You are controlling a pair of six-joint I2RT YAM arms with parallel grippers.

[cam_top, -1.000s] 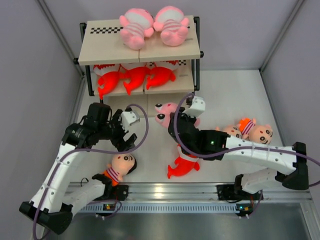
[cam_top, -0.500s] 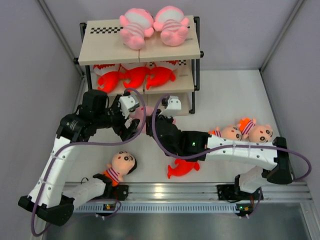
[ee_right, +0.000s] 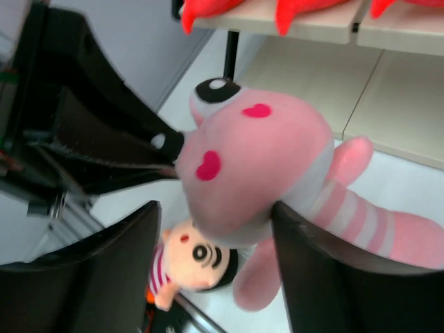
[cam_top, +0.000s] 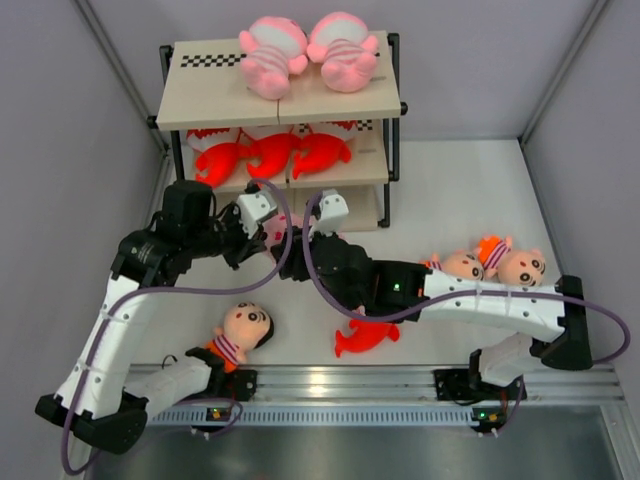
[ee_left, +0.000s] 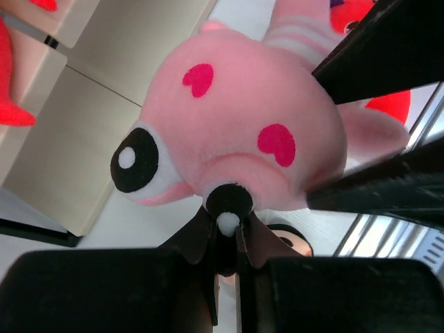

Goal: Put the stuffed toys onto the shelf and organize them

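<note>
- Gripping the pink striped plush baby doll (ee_right: 257, 152) by its head, the left jaws hold it above the white worktop (cam_top: 450, 190), just before the bottom tier of the black-framed, beige-boarded shelf (cam_top: 210, 95).
- Left jaws, nearly closed, pinch the doll's face; the right jaws are opening.

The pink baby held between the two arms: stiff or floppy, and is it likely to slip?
Probably soft: the pink baby seems to give where the left fingers press its eye. It is likely floppy, as its striped body trails sideways unsupported. The left fingers pinch only one eye, so that hold may slip.
</note>
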